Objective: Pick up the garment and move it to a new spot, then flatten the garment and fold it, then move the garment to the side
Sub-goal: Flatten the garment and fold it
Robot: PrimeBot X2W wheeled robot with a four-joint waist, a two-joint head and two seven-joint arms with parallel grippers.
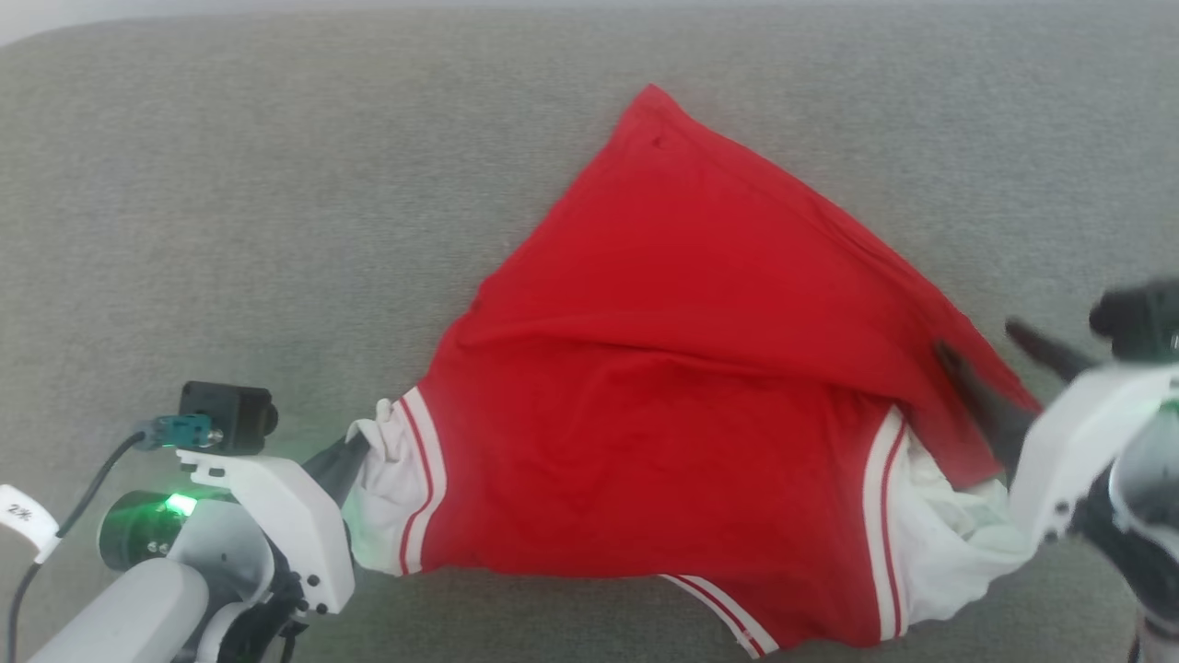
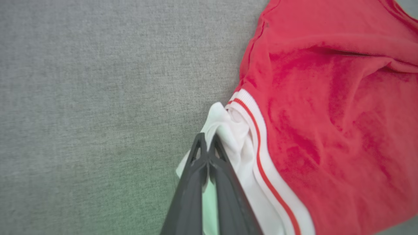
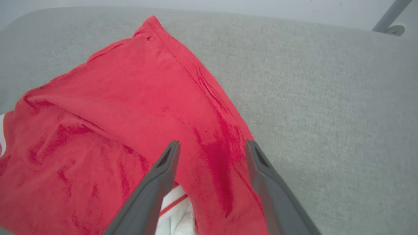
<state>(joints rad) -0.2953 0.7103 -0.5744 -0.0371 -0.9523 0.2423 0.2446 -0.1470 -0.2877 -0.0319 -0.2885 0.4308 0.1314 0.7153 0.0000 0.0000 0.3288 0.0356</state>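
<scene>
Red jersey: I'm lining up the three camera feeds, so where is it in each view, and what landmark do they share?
Head view: the red jersey spreads across the centre and lower right.
Left wrist view: right half; the left gripper has its jaws shut on the white sleeve.
Right wrist view: left and centre, beneath the right gripper's open jaws.
Shared landmark: the grey fabric surface under it.

From the head we look steeply down on the grey fabric surface [image 1: 230, 184], the garment [image 1: 663, 368] mid-frame. Our left wrist camera sits close above the white sleeve [image 2: 235, 137], facing along the left gripper [image 2: 207, 137] across the surface. Our right wrist camera looks low and near along the right gripper [image 3: 212, 143] towards the garment's far corner [image 3: 152, 23], which the head view shares; all three share the red cloth.
</scene>
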